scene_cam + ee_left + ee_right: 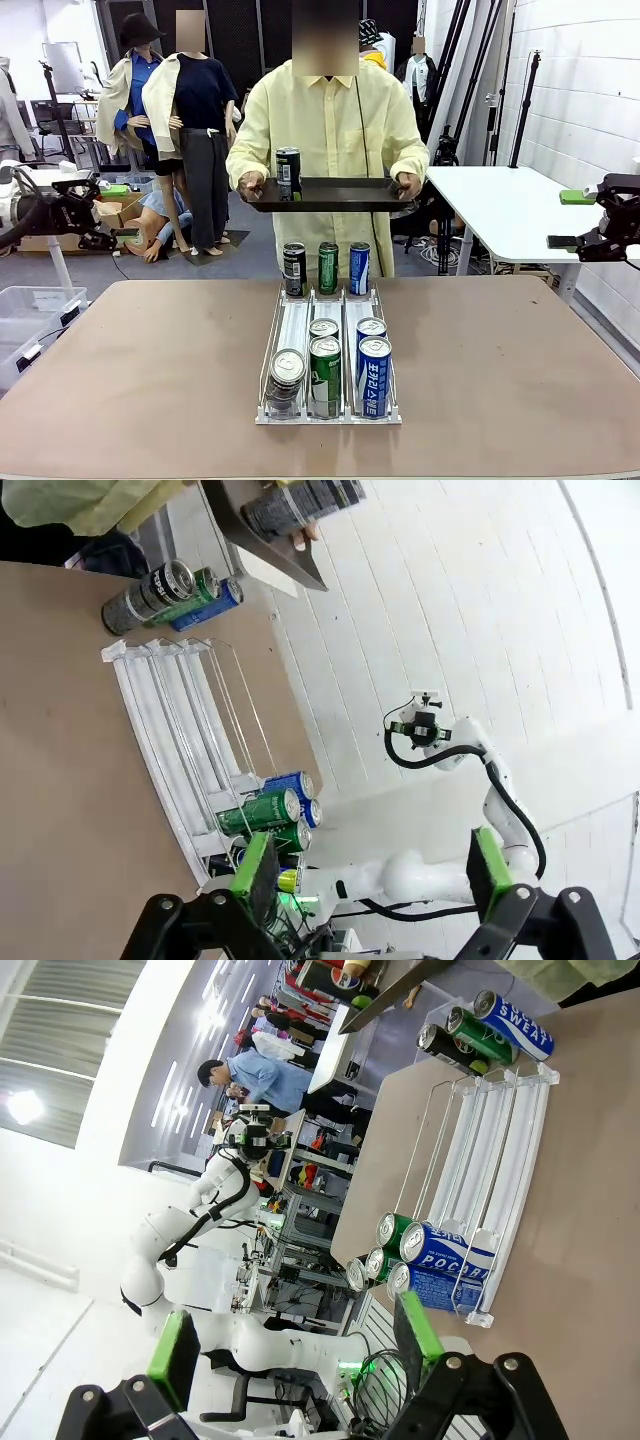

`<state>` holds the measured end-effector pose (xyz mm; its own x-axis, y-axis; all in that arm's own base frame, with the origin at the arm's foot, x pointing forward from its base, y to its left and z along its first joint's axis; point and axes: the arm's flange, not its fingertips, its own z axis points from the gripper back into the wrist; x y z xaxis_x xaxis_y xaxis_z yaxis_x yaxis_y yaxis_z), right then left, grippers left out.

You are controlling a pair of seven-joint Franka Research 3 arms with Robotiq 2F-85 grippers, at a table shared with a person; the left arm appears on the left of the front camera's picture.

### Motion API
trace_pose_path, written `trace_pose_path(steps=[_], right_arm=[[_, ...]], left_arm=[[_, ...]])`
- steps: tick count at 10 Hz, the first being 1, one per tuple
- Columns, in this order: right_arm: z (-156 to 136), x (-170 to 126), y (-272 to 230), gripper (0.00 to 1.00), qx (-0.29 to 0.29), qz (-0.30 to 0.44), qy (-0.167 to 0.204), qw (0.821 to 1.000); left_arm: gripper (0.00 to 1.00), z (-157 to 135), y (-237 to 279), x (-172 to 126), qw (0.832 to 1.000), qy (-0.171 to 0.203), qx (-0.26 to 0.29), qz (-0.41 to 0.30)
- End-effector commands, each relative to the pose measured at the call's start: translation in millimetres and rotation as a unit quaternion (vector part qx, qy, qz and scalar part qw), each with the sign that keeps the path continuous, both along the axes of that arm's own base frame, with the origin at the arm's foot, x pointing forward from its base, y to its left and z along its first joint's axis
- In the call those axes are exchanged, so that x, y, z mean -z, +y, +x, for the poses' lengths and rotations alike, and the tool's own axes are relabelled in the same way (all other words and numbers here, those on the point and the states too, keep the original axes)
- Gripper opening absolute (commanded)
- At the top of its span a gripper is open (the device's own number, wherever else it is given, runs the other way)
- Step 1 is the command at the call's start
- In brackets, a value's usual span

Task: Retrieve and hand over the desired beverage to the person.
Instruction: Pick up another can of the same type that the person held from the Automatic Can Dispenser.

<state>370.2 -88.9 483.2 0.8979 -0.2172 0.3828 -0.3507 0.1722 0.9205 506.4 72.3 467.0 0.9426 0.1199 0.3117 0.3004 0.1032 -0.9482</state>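
The person (325,120) stands at the table's far side holding a black tray (340,194) with one dark can (288,170) upright on it. A white wire rack (296,325) lies mid-table. At its far end stand a black can (294,268), a green can (328,266) and a blue can (359,267). At its near end sit a silver-topped dark can (287,368), green cans (325,360) and blue cans (374,372). My left gripper (118,212) hangs open off the table's left side. My right gripper (568,220) hangs open off the right side. Both are far from the rack and hold nothing.
The brown table (130,370) is bare around the rack. A white table (500,205) stands behind at the right. In the left wrist view my open left gripper (370,880) faces the rack (180,740). The right wrist view has my open right gripper (295,1350) facing the rack (490,1170).
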Motion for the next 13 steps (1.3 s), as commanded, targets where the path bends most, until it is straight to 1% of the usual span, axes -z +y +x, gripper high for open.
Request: trace_pose_path(steps=[1,13], right_arm=[[-0.1,-0.9,0.2,1.0,-0.002,0.006,0.002,1.0],[-0.1,-0.9,0.2,1.0,-0.002,0.006,0.002,1.0]], left_arm=[[1.0,-2.2,-0.6,2.5,1.0,0.003,-0.003,0.005],[1.0,-2.2,-0.6,2.5,1.0,0.003,-0.003,0.005]])
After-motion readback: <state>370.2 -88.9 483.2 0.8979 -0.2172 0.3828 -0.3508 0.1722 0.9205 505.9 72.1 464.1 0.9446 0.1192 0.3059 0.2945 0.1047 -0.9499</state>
